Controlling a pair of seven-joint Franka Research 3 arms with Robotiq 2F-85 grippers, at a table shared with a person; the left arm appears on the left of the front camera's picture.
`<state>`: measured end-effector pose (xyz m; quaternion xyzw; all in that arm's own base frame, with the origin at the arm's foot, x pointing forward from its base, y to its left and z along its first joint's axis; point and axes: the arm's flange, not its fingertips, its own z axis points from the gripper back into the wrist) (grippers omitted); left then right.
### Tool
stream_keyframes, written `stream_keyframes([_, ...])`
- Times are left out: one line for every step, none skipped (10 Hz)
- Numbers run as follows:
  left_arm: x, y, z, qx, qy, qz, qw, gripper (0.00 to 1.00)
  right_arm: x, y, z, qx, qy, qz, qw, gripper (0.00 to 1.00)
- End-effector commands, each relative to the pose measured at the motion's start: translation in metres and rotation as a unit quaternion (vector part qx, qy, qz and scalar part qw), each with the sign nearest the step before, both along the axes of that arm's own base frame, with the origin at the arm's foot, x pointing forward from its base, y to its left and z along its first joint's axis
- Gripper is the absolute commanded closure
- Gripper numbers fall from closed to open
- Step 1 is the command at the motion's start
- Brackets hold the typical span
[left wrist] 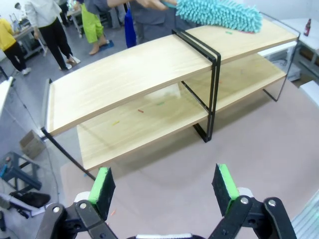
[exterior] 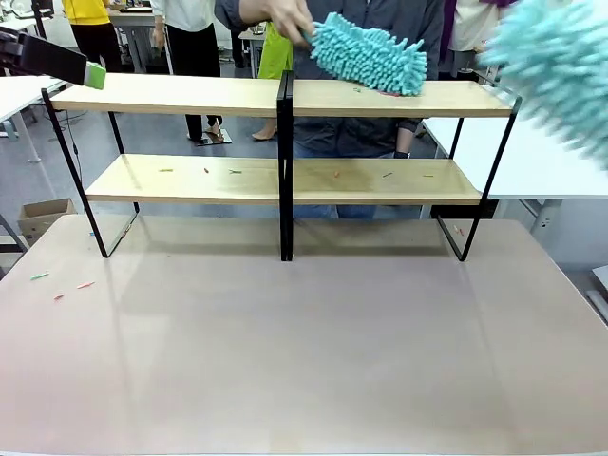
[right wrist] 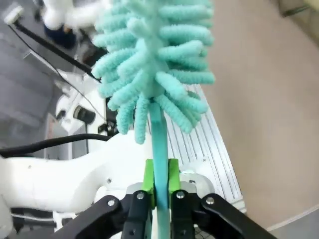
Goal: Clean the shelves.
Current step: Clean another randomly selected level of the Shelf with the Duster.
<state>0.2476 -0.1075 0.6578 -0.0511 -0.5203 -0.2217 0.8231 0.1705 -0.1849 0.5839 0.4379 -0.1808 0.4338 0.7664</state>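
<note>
The shelves stand across the far half of the table, two light wooden boards in a black frame with a central post. Small coloured scraps lie on the lower board. A person's hand presses a teal fluffy duster onto the top board right of the post. My right gripper is shut on the handle of a second teal duster, which appears blurred at the upper right. My left gripper is open and empty, hovering off the shelves' left end, level with the top board.
A few coloured scraps lie on the brown table near its left edge. White tables flank the shelves on both sides. A cardboard box sits on the floor at left. People stand behind the shelves.
</note>
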Motion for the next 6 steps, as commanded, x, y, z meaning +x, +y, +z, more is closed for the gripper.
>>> stream_keyframes([0.000, 0.002, -0.003, -0.003, -0.002, 0.000, 1.000, 0.00, -0.030, -0.079, 0.005, 0.059, -0.053, -0.113, 0.990, 0.88])
stream_keyframes([0.000, 0.002, -0.003, -0.003, -0.002, 0.000, 1.000, 0.00, -0.044, -0.095, -0.001, 0.074, -0.070, -0.135, 0.986, 0.88])
stream_keyframes([0.000, 0.002, -0.003, -0.003, -0.002, 0.000, 1.000, 0.00, -0.050, -0.101, -0.007, 0.071, -0.070, -0.132, 0.986, 0.88])
stream_keyframes([0.000, 0.002, -0.003, -0.003, -0.002, 0.000, 1.000, 0.00, -0.054, -0.097, -0.011, 0.043, -0.061, -0.094, 0.993, 0.88])
stream_keyframes([0.000, 0.002, -0.003, -0.003, -0.002, 0.000, 1.000, 0.00, -0.058, -0.091, -0.015, 0.003, -0.047, -0.063, 0.997, 0.88])
stream_keyframes([0.000, 0.002, -0.003, -0.003, -0.002, 0.000, 1.000, 0.00, -0.060, -0.090, -0.014, 0.001, -0.060, -0.074, 0.995, 0.88])
